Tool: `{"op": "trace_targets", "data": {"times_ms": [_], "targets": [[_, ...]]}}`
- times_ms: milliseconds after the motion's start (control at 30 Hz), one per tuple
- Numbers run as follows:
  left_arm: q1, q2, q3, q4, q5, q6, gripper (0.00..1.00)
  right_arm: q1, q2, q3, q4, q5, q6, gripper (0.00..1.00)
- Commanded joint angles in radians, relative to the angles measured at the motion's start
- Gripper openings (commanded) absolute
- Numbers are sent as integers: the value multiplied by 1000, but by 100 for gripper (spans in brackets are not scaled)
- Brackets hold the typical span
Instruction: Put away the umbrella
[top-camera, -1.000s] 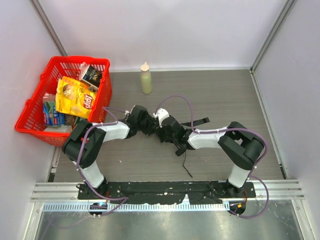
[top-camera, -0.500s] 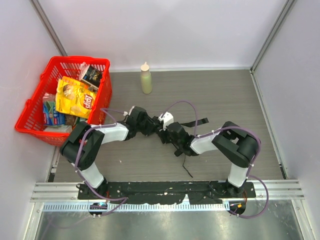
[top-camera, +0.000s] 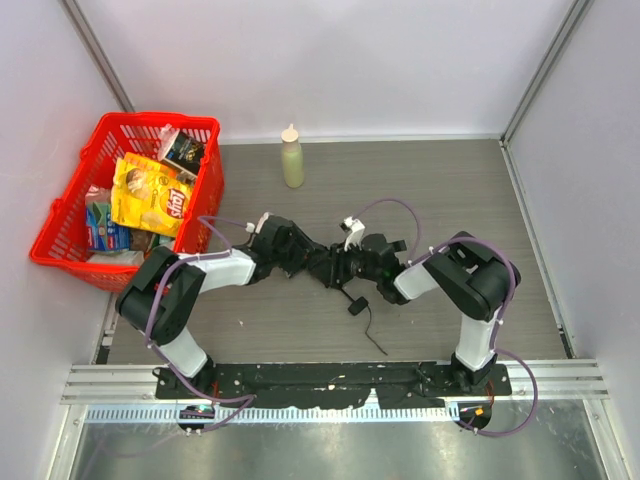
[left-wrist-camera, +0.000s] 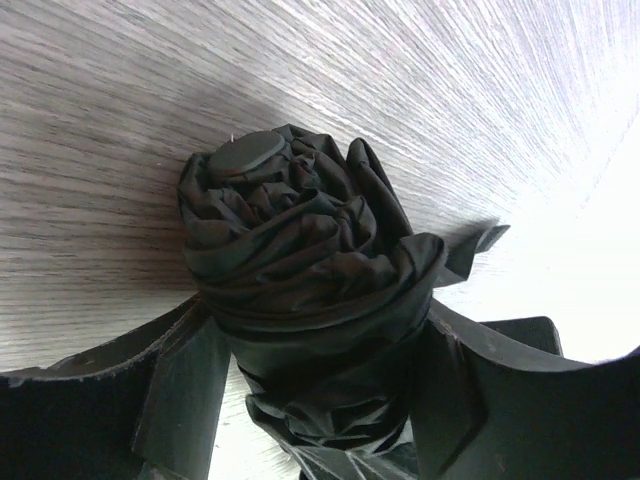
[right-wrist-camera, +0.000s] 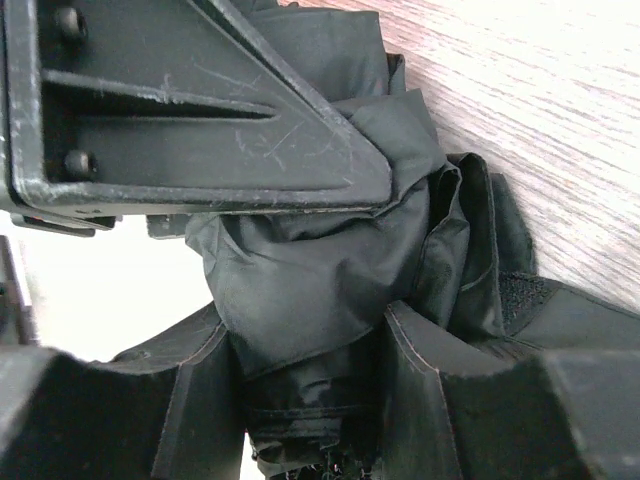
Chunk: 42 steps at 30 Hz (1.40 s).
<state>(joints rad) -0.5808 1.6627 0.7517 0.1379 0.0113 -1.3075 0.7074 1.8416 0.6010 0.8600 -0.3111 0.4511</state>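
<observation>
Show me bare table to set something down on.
Widest patch: the grey wood-grain table's back right, between the pale squeeze bottle and the right wall. A narrower strip runs along the near edge, crossed by a black cord. Crowded: the centre, where left gripper and right gripper meet on the black fabric umbrella; beside the red plastic basket.

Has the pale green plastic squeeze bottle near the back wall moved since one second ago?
No. The pale green plastic squeeze bottle stands at the same spot, equally far right of the red plastic basket.
</observation>
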Motion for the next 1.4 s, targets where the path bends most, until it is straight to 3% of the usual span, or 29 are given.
{"op": "trace_targets", "data": {"times_ms": [0, 33, 100, 267, 300, 367, 433, 467, 500, 533, 667, 867, 1100, 1367], "targets": [[-4, 118, -55, -221, -125, 73, 63, -19, 59, 0, 101, -256, 208, 1], [-4, 123, -52, -218, -132, 79, 55, -26, 65, -3, 117, -279, 245, 1], [-4, 128, -64, -198, -132, 85, 28, -49, 100, 5, 165, -328, 297, 1], [-5, 103, -101, -156, -120, 80, 1, -62, 111, 17, 107, -342, 322, 1], [-5, 97, -106, -155, -120, 80, 0, -62, 87, 35, 2, -323, 292, 2], [-7, 86, -115, -156, -119, 77, 0, -57, 35, 74, -221, -274, 201, 15], [-7, 80, -118, -165, -114, 70, 0, -51, -46, 91, -382, -199, 115, 34], [-7, 77, -118, -169, -111, 68, 0, -49, -74, 97, -430, -154, 56, 46], [-7, 75, -118, -173, -106, 67, 0, -36, -135, 120, -552, -125, 26, 65], [-7, 74, -115, -178, -102, 60, 0, -26, -193, 143, -605, -41, -36, 72], [-5, 92, -86, -236, -64, 16, 0, 81, -327, 212, -831, 238, -196, 76], [-5, 115, -28, -368, -24, -33, 0, 291, -341, 215, -707, 674, -405, 79], [-7, 131, 0, -417, -16, -49, 0, 334, -230, 210, -520, 809, -603, 80], [-5, 150, 23, -463, 23, -76, 0, 337, -61, 206, -380, 811, -654, 82]]}}
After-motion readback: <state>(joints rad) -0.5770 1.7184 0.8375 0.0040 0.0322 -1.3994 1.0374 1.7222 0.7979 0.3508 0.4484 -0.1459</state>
